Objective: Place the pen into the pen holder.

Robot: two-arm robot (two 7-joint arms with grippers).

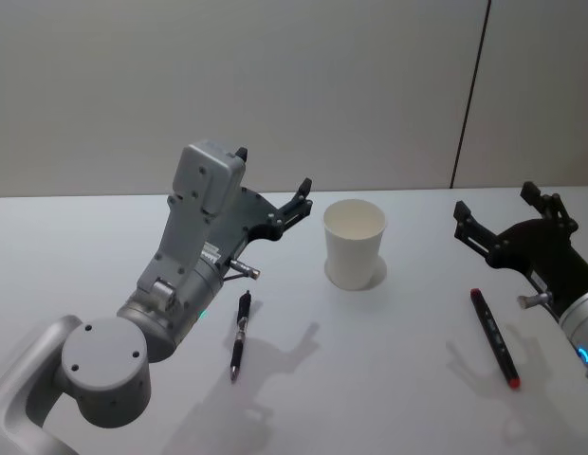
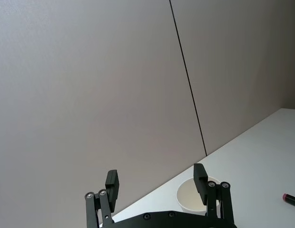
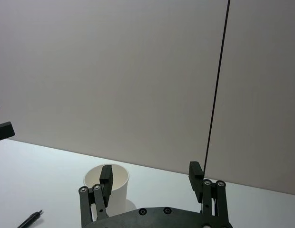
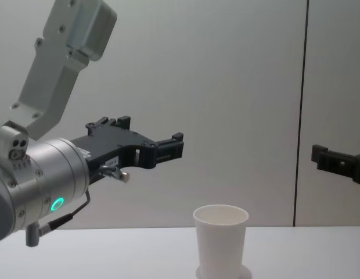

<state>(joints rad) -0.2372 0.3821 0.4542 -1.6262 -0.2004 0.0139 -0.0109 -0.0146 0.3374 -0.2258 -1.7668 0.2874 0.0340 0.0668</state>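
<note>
Looking at it, the pen [image 1: 493, 336] is lying flat on the table [image 1: 389, 379] on the robot's right, well apart from the pen holder [image 1: 354, 242], long axis running mostly away from the robot, so the right gripper [image 1: 495, 201] is sitting much nearer. It's hovering high, pointing forward past the pen, jaws spread and empty. The left gripper [image 1: 273, 169] is idling likewise, jaws apart, near a plain black pen [image 1: 240, 334].

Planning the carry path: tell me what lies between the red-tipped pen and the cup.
Nothing. In the head view, the table between the red-tipped pen and the cup is bare.
</note>
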